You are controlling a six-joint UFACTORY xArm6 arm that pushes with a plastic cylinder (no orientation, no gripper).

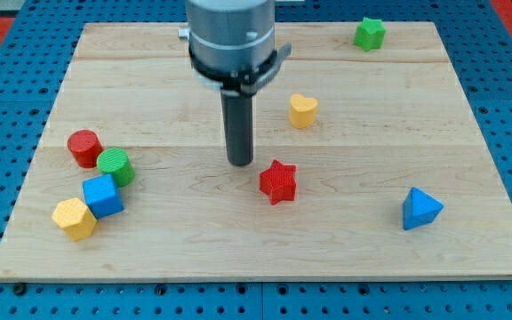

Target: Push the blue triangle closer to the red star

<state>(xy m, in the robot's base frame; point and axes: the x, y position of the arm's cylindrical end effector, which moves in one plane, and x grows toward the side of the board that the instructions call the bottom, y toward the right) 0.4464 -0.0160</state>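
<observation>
The blue triangle [421, 209] lies near the board's right edge, toward the view's bottom. The red star [279, 181] lies near the board's middle, well to the left of the triangle. My tip [240, 163] rests on the board just left of and slightly above the red star, with a small gap between them. The tip is far from the blue triangle, with the star lying between them.
A yellow heart [303, 110] sits above the star. A green star [370, 34] is at the top right. At the left are a red cylinder [84, 148], green cylinder [115, 166], blue cube [103, 196] and yellow hexagon [74, 219]. The wooden board [345, 258] lies on a blue pegboard.
</observation>
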